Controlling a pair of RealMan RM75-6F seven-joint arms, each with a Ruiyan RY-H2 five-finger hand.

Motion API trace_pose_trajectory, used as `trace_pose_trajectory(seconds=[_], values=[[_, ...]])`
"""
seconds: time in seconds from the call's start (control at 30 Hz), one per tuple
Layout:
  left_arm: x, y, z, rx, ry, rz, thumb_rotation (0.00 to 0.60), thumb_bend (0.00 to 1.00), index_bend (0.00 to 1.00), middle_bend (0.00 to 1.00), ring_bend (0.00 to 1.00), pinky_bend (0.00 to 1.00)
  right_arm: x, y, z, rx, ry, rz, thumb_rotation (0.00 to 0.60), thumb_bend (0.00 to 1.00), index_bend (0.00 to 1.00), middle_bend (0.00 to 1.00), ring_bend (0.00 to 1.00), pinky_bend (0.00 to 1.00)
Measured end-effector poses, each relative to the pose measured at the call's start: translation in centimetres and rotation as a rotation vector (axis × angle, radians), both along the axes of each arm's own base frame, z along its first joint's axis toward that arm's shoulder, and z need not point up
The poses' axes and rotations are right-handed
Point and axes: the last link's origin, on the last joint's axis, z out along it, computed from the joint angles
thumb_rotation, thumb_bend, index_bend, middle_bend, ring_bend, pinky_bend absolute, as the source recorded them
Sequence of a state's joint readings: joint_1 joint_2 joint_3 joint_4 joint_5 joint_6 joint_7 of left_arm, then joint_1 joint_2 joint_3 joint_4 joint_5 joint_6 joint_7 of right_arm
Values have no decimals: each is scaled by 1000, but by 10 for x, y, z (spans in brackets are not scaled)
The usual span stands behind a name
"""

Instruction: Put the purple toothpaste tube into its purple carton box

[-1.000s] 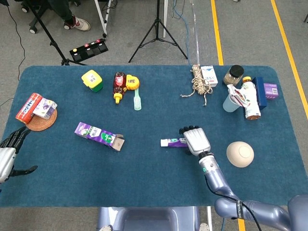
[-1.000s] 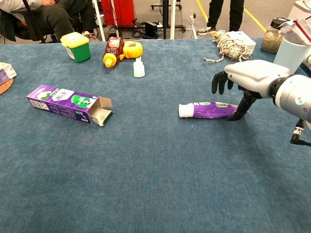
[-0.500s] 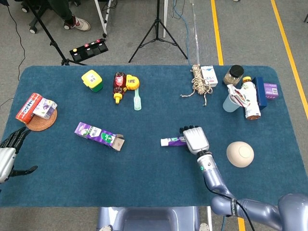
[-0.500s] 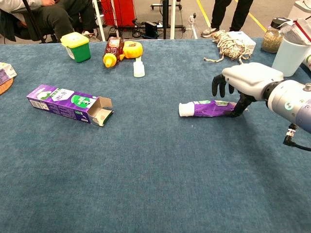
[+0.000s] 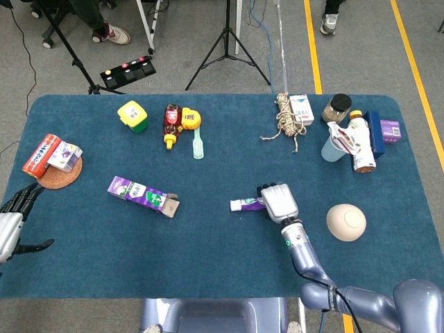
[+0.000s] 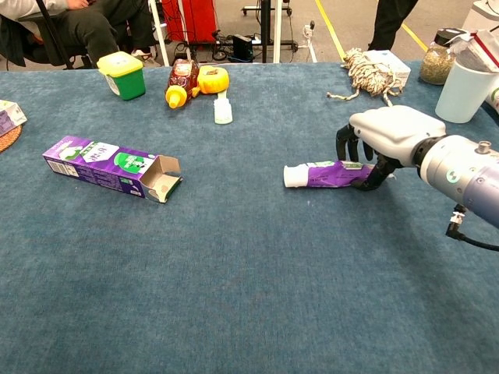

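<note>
The purple toothpaste tube point(image 5: 246, 204) point(image 6: 323, 174) lies on the blue table, its white cap pointing left. My right hand point(image 5: 279, 201) point(image 6: 386, 132) covers the tube's tail end, with fingers point(image 6: 345, 145) down on the far side and the thumb curled against the near side, gripping it. The purple carton box point(image 5: 142, 194) point(image 6: 109, 165) lies well to the left, its open flap end facing the tube. At the table's near-left edge my left hand point(image 5: 14, 222) hangs with fingers spread, holding nothing; it shows in the head view only.
At the back stand a green-yellow box point(image 6: 122, 74), a sauce bottle with a yellow toy point(image 6: 191, 82), and a rope coil point(image 6: 366, 70). A cup point(image 6: 465, 89), bottles and boxes crowd the far right. A beige bowl point(image 5: 345, 222) sits right of my right hand.
My right hand has edged left and lowered onto the tube's tail, its thumb curling in. The tube slid slightly left. The left hand stayed still.
</note>
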State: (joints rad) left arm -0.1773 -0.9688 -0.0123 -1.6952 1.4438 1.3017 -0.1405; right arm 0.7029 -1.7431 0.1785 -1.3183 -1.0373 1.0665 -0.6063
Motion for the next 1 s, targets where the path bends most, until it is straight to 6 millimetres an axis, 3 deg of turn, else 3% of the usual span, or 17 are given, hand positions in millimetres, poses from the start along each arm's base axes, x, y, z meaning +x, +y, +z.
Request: trace_pose_trajectory(seconds=[0.17, 0.43, 0.63, 1.0], values=[[-1, 1, 0, -2, 0, 3, 600, 48, 0, 0, 0, 138, 3, 1, -1, -7, -25, 15, 600, 459, 542, 568, 555, 703], [1, 11, -6, -25, 23, -16, 600, 60, 0, 0, 0, 138, 6, 4, 11, -16, -74, 33, 600, 502, 565, 587, 574, 723], [12, 38, -18, -97, 119, -118, 600, 64, 0, 0, 0, 138, 13, 11, 29, -12, -90, 52, 600, 502, 569, 589, 578, 729], [56, 99, -56, -264, 289, -356, 600, 64, 0, 0, 0, 138, 20, 22, 54, -32, -108, 75, 600, 503, 572, 593, 581, 731]])
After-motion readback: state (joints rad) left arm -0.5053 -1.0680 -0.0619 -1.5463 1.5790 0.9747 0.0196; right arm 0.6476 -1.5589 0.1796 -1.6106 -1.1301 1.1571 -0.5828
